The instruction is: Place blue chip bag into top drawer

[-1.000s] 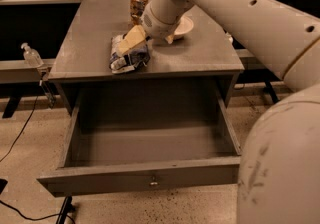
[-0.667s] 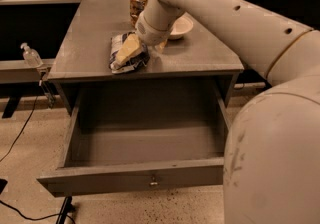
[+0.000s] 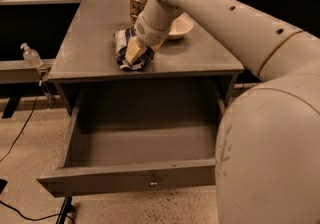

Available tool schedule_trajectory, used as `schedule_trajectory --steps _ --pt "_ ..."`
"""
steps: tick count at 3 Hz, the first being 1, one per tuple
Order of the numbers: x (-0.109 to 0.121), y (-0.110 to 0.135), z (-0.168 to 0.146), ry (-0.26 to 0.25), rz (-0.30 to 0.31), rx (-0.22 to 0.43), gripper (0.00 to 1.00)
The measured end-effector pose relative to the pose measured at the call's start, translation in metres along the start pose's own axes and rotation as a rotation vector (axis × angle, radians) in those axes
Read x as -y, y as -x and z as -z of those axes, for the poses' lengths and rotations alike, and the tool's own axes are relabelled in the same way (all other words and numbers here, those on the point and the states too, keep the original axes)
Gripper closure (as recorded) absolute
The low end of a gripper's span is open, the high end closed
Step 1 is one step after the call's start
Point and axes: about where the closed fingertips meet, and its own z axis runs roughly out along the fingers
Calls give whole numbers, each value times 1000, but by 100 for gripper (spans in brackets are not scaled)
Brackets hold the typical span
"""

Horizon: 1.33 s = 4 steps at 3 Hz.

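Your gripper [image 3: 134, 50] is on the blue chip bag [image 3: 121, 48]. The top drawer [image 3: 125, 180] gapes free below, while the drink can [image 3: 137, 3] and bowl [image 3: 180, 27] crowd behind.

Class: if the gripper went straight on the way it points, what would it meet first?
The gripper, angled down-left over the cabinet top, would meet the blue chip bag first; it seems to touch it.

The scene is lit dimly and warmly from above. A soft sheen is seen on the cabinet top [image 3: 95, 43], while the top drawer [image 3: 140, 143] is shadowed, darkest under the top's front edge. The gripper [image 3: 134, 50], set on the blue chip bag [image 3: 120, 48], is lit pale yellow. The arm [image 3: 270, 158] is lit brightest.
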Motion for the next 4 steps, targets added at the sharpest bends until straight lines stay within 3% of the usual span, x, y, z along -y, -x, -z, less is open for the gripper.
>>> schedule_trajectory --steps 1,2,3,4 --pt "0 1 2 0 0 0 88" --pt "-1 -3 5 2 30 1 100" --pt "-9 -29 28 10 228 15 100" --pt "-7 -24 21 13 243 13 100"
